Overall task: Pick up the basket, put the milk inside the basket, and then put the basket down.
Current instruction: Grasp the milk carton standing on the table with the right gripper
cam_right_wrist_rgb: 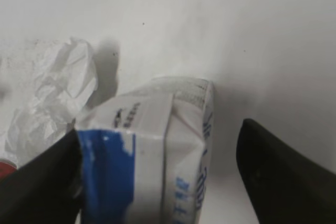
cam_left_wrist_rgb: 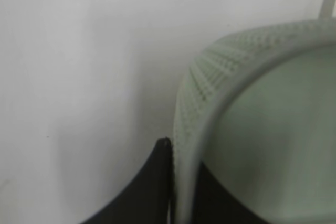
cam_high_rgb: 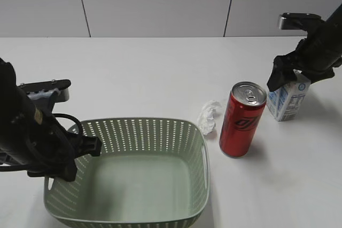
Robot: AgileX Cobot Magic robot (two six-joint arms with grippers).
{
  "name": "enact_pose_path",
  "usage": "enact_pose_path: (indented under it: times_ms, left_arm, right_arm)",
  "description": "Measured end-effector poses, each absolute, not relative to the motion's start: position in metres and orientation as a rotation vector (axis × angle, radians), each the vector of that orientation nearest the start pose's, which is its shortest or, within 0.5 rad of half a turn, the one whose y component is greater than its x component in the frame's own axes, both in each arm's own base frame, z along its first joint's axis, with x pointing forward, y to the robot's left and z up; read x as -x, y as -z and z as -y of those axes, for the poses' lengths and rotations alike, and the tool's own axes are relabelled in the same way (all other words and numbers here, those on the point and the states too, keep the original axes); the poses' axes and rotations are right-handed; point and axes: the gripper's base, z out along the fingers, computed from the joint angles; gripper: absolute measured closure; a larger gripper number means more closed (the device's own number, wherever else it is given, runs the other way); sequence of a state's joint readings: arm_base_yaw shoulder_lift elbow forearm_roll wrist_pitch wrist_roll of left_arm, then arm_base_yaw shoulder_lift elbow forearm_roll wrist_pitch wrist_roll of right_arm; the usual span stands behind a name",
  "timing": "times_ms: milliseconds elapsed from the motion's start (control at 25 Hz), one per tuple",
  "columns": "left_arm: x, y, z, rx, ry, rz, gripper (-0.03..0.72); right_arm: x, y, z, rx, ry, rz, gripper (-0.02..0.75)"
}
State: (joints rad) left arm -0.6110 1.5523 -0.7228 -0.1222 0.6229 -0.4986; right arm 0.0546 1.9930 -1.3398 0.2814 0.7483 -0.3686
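The pale green basket (cam_high_rgb: 140, 132) is at the front left of the table, and nothing lies in it. My left gripper (cam_high_rgb: 80, 150) is shut on its left rim; in the left wrist view the rim (cam_left_wrist_rgb: 210, 77) runs between the two black fingers (cam_left_wrist_rgb: 184, 156). The white-and-blue milk carton (cam_high_rgb: 287, 104) stands upright at the right. My right gripper (cam_high_rgb: 286, 76) is down over its top and open. In the right wrist view the carton (cam_right_wrist_rgb: 157, 145) lies between the fingers (cam_right_wrist_rgb: 160, 127). The left finger is at the carton's side and a gap shows at the right finger.
A tall red soda can (cam_high_rgb: 241, 121) stands between the basket and the milk. Crumpled white paper (cam_high_rgb: 209, 115) lies just left of the can and also shows in the right wrist view (cam_right_wrist_rgb: 47, 103). A wall runs along the back of the white table.
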Motion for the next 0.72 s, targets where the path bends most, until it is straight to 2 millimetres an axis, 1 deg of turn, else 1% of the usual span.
enact_pose_path:
  times_ms: [160,240,360,520,640,720]
  left_arm:
    - [-0.203,-0.164,0.15,-0.031,0.267,-2.998,0.685]
    - [-0.202,-0.164,0.15,-0.03,0.267,-2.998,0.685]
    - [-0.202,-0.164,0.15,-0.03,0.267,-2.998,0.685]
    - [-0.202,-0.164,0.15,-0.03,0.267,-2.998,0.685]
    - [-0.202,-0.164,0.15,-0.029,0.268,-2.999,0.685]
    - [-0.202,-0.164,0.15,-0.029,0.268,-2.999,0.685]
  right_arm:
    - [-0.398,-0.154,-0.039,0.343,-0.258,-2.853,0.089]
    - [-0.399,-0.152,-0.039,0.344,-0.26,-2.858,0.118]
    - [-0.398,-0.152,-0.039,0.337,-0.263,-2.863,0.213]
    - [-0.4,-0.155,-0.04,0.298,-0.274,-2.875,0.405]
    - [-0.401,-0.161,-0.041,0.315,-0.296,-2.909,0.411]
    - [-0.403,-0.169,-0.042,0.339,-0.305,-2.926,0.411]
